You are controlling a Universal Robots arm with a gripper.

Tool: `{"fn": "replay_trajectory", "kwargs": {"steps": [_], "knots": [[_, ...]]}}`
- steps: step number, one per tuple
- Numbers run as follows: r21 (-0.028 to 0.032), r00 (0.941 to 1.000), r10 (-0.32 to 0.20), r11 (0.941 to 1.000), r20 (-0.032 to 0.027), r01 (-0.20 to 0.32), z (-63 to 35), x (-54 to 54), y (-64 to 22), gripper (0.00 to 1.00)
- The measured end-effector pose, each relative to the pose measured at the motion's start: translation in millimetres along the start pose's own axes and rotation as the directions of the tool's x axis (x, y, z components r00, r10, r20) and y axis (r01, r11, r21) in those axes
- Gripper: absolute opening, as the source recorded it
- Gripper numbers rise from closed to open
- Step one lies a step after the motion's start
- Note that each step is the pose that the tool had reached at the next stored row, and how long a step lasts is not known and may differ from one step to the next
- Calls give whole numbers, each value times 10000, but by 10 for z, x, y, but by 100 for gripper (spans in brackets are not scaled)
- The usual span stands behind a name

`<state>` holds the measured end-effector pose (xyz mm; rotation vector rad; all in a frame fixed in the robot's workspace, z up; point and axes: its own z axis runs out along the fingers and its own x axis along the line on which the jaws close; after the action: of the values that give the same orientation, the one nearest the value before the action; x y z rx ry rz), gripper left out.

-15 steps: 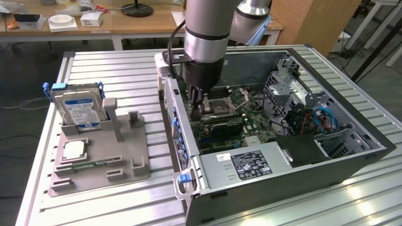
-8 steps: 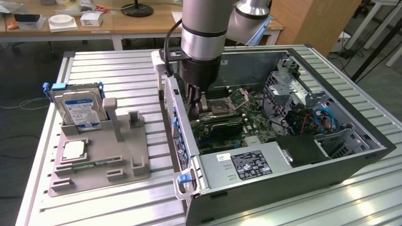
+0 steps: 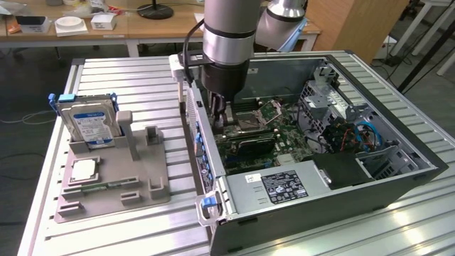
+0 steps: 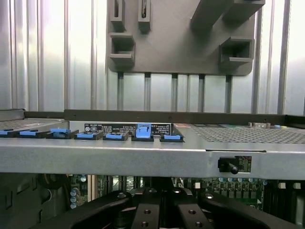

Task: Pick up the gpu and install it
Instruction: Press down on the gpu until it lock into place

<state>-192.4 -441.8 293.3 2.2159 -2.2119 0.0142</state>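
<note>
Open computer case and parts holder side by side on the table

The computer case (image 3: 320, 160) lay at the exterior view's centre and right on the table (image 3: 128, 234); the parts holder (image 3: 114, 181) sat at left, a hard drive (image 3: 87, 124) upright in its rear slot. The gripper (image 3: 221, 114) reached down inside the case over the motherboard (image 3: 263, 136).

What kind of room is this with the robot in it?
Probably a robotics lab or workshop. A robot arm reaches into an open computer case on a ribbed metal table, a grey holder keeps computer parts ready, and cluttered wooden desks stand behind.
</note>
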Motion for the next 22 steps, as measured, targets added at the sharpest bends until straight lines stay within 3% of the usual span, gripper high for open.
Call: {"fn": "replay_trajectory", "kwargs": {"steps": [19, 22], "knots": [[-9, 9999, 115, 9999, 1, -115, -11, -7, 64, 11], [64, 9999, 121, 9999, 3, -121, 21, -8, 66, 11]]}}
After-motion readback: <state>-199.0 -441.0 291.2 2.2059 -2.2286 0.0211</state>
